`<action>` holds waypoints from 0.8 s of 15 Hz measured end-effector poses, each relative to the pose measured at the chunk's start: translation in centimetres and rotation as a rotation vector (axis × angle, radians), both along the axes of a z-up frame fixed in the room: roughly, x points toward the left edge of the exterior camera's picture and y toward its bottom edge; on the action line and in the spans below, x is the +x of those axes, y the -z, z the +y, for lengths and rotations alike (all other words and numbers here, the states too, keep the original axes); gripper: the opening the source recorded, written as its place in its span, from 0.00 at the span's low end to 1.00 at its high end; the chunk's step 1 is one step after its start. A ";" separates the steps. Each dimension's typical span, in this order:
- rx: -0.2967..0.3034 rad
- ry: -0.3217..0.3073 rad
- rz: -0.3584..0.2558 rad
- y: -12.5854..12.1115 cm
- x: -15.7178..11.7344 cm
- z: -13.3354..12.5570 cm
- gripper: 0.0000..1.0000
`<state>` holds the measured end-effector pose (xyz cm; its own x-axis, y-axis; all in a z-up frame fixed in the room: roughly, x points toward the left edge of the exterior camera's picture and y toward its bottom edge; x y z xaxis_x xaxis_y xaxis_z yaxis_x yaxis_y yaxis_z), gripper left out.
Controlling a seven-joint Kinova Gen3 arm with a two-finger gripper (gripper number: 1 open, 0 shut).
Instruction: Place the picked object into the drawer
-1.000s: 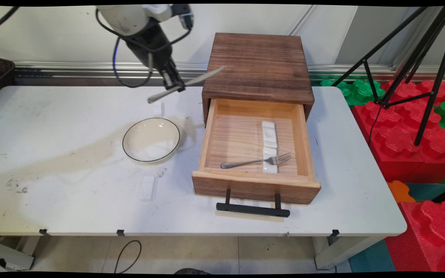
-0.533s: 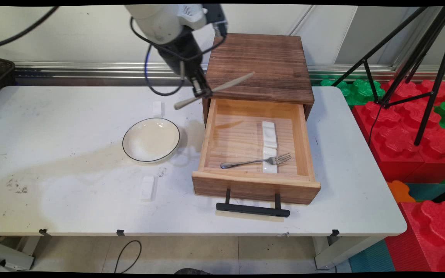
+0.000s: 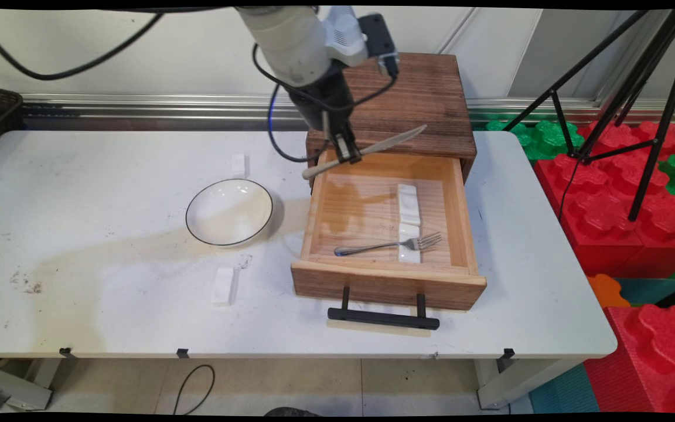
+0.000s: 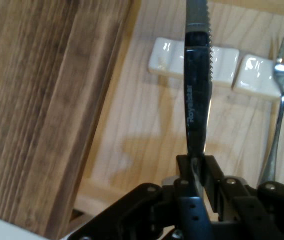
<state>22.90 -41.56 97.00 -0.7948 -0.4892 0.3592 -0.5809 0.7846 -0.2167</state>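
White and stained in places, the table (image 3: 109, 234) stood before a pale wall, with a black tripod (image 3: 624, 105) and red and green foam blocks (image 3: 636, 193) off to its right. On it sat a dark-topped wooden cabinet (image 3: 408, 99) whose light wooden drawer (image 3: 387, 275) was pulled out toward the near edge, its black handle (image 3: 383, 316) in front.

From the main view, the gripper (image 3: 346, 153) hung over the drawer's back left corner, its two fingers pinched shut on a table knife (image 3: 367, 150). The knife lay nearly level in the grip, tilted a little, its pale handle end poking out left past the drawer's side and its blade reaching right across the cabinet's front edge. This view also showed a white bowl (image 3: 229, 211) with a thin dark rim left of the drawer, and two small white blocks, one beyond the bowl (image 3: 238, 164) and one nearer the table's front (image 3: 223, 285).

The hand view showed none of these. Instead it looked down along the knife (image 4: 197, 100), revealing a serrated edge and small lettering on a dark, glossy blade, clamped between the fingers (image 4: 214, 172) at the bottom. Beneath it in the drawer lay two white ceramic rests (image 4: 221, 67) end to end, and a steel fork (image 4: 281, 100) lying across one of them. The main view placed that fork (image 3: 387, 244) near the drawer's front, tines pointing right.
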 end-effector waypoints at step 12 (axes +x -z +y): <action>0.026 0.018 0.009 6.4 -5.4 -4.4 0.00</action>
